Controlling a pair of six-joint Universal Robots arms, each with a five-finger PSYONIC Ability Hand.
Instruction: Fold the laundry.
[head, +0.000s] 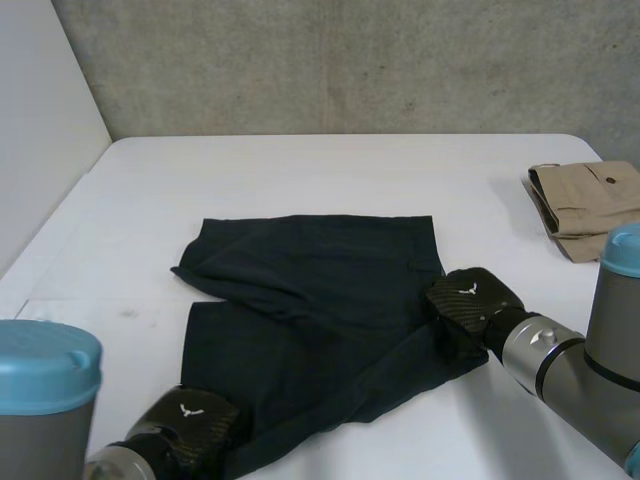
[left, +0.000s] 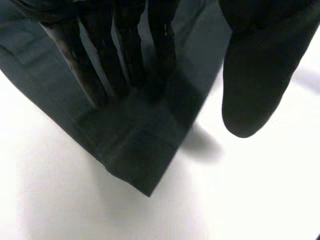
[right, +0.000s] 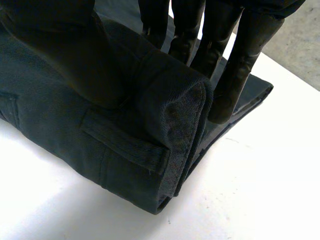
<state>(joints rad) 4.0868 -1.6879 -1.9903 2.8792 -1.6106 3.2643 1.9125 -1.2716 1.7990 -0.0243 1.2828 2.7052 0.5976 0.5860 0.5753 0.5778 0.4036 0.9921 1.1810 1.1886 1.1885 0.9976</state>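
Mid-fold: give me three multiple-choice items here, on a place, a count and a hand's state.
1. Where is the tan garment? A. On the table, far right, apart from the dark shorts. B. Under the dark shorts. C. Hanging off the near edge.
2. How many garments lie on the table? A. One. B. Two. C. Four.
3. What is the right hand doing? A. Hovering open. B. Pinching the dark shorts' edge between thumb and fingers. C. Holding the tan garment.
1 A: it lies folded by the right rim. 2 B: the dark shorts and the tan garment. 3 B: thumb and fingers clamp the rolled edge.
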